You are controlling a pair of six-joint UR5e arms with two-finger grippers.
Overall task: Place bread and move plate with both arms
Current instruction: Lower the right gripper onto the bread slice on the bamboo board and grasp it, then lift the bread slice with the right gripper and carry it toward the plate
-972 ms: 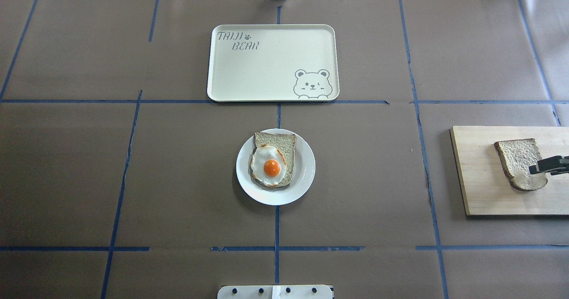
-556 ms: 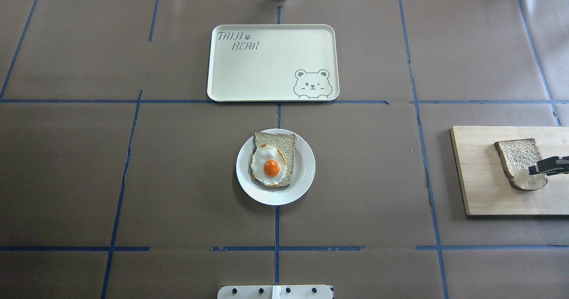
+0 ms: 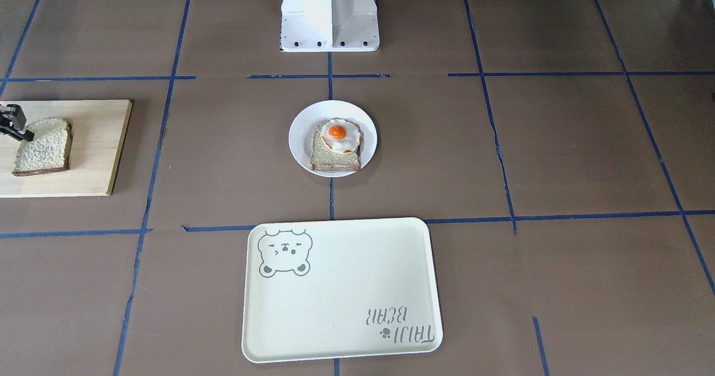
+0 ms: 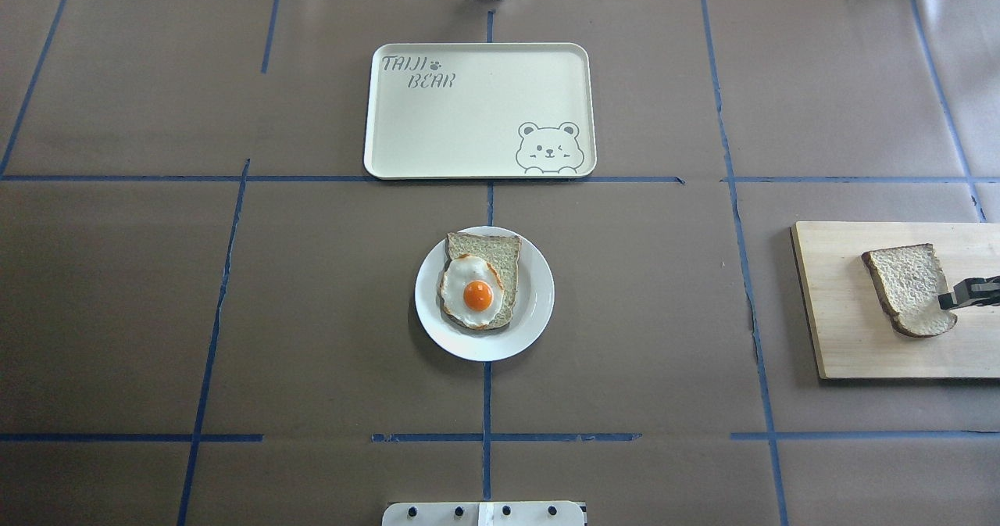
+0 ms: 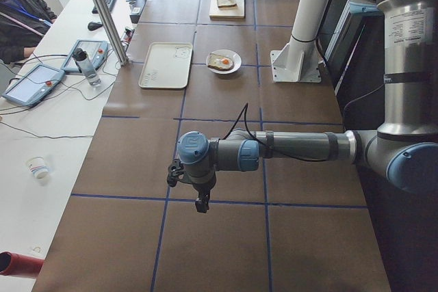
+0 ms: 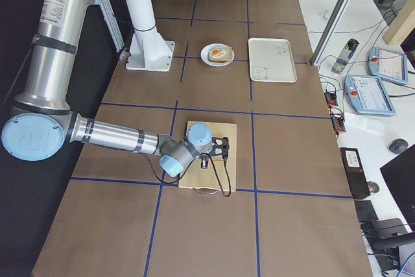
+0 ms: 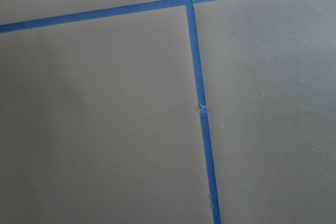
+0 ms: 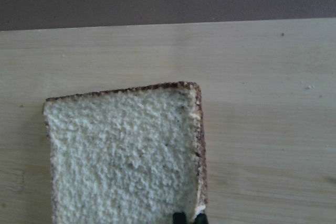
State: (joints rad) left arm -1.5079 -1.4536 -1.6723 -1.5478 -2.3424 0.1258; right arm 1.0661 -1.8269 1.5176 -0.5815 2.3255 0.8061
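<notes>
Bread (image 4: pixel 906 285) lies on the wooden board (image 4: pixel 844 330), its crust edge pinched in the narrow right gripper (image 4: pixel 944 302); the arm is stretched low and level. The slice sits slightly nearer the plate (image 4: pixel 539 311) than 0.6 s ago. Left gripper (image 5: pixel 200 202) points down over the table (image 5: pixel 123 237); its opening cannot be told.

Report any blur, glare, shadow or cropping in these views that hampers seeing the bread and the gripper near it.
Overhead: sharp and evenly lit; the frame edge crops the right gripper beside the bread, and the plate throws a soft shadow. Front-facing: sharp, gripper also cropped at the edge. Right wrist: slightly soft, only the fingertips peek in at the bottom. Left wrist: just table and tape, no glare.
</notes>
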